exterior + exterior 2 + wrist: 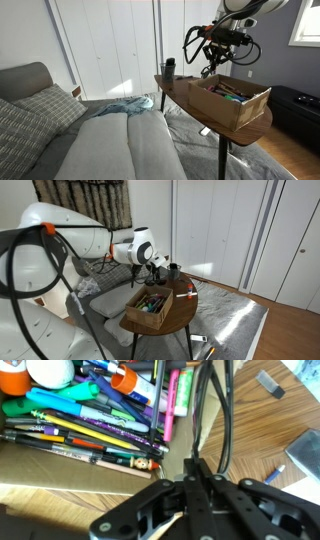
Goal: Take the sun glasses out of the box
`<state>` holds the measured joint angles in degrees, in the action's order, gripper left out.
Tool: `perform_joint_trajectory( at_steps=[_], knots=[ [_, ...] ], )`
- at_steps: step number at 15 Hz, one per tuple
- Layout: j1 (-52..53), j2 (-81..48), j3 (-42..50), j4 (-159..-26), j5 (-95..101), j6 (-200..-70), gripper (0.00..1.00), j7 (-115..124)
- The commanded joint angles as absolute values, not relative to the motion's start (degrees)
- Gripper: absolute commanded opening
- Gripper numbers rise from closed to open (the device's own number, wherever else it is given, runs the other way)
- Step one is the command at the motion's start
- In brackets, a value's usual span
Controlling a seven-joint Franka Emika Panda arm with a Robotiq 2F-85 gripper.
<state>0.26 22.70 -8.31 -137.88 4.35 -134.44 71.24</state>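
Tool (pixel 192 485) hovers near box (pixel 245 110) holding pens (pixel 100 420); jaws nearly closed.

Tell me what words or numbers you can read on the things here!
No text can be read in any view.
Pens and markers: there is print on some of their barrels, but it is too blurred to read in the wrist view.
Box: plain brown walls, with no writing visible in either exterior view.
Dark cup: too small to tell whether it has a label.
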Motion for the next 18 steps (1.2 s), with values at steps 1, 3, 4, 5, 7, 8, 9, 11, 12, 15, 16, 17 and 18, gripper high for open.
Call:
perform_joint_trajectory(
  at_steps=[1,3,4,5,7,8,9,11,12,15,16,17,18],
  knots=[
    [-3.75,28.05,-10.19,-138.29,7.55,-133.03,0.01,75.99],
    [-6.38,25.48,-9.77,-135.43,9.22,-132.91,0.01,76.59],
    [-7.35,23.85,-9.22,-133.97,9.69,-132.93,0.01,75.95],
    [-7.92,21.67,-8.13,-132.26,9.35,-133.31,0.01,74.23],
    [-8.72,16.98,-6.46,-128.2,8.35,-133.41,0.01,71.79],
    [-8.7,14.85,-5.7,-126.05,7.8,-133.3,0.01,70.53],
    [-8.45,12.25,-5.0,-123.4,7.31,-132.98,0.01,69.32],
    [-7.53,6.6,-3.9,-117.27,6.43,-131.79,0.01,67.19],
    [-6.93,3.33,-3.26,-113.89,5.49,-131.66,0.01,65.28],
    [-5.23,-4.62,-2.89,-104.43,4.1,-128.95,0.01,61.2],
    [-4.45,-7.19,-2.7,-101.26,3.09,-127.27,0.01,59.06],
    [-3.67,-9.9,-2.63,-98.11,2.31,-125.06,0.01,56.84],
    [-3.03,-12.39,-2.57,-94.96,1.41,-122.6,0.01,54.45]
  ],
)
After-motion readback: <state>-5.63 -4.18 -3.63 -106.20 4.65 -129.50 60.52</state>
